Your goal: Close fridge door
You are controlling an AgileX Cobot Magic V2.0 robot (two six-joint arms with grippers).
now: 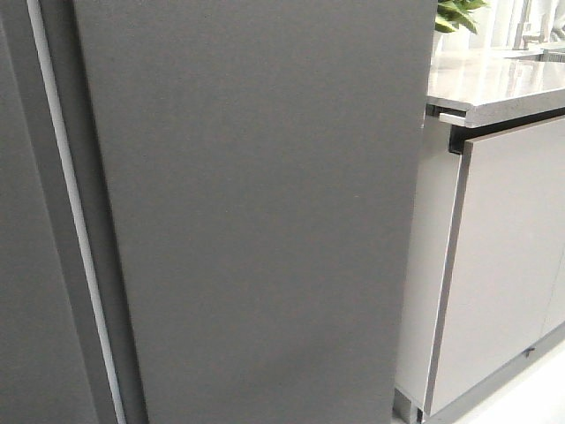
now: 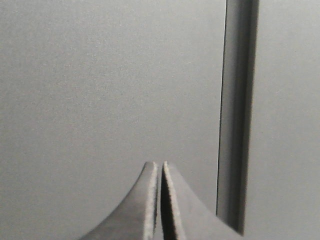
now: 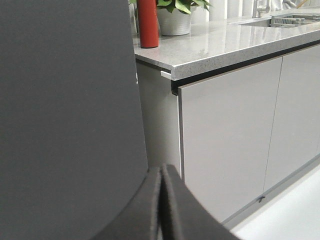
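The fridge door (image 1: 265, 212) fills most of the front view as a tall, flat, matte dark-grey panel with no handle; its outer face is turned toward the camera, and a thin white strip (image 1: 75, 212) runs down along its left side; left of that strip a second dark-grey panel (image 1: 22, 265) reaches the frame edge; whether the door sits flush with that panel or slightly ajar cannot be told from here.

In the left wrist view the same grey surface (image 2: 110, 85) takes up nearly the whole frame, crossed by a dark vertical recess (image 2: 236, 115) between two grey faces; the left gripper (image 2: 159, 200) points at this surface with its two fingers pressed together and only a hairline slit between them, holding nothing; whether the tips touch the panel cannot be told.

In the right wrist view the door (image 3: 65, 110) covers the near side of the frame; the right gripper (image 3: 162, 205) is likewise closed, fingers together and empty, its tips close beside the door's edge.

Just beside the door stands a pale grey cabinet (image 3: 225, 135) with flat doors under a speckled light countertop (image 3: 225, 42); on the countertop stand a red cylindrical bottle (image 3: 148, 22) and, next to it, a potted green plant (image 3: 174, 15); further along it a sink (image 3: 295, 20) is partly visible.
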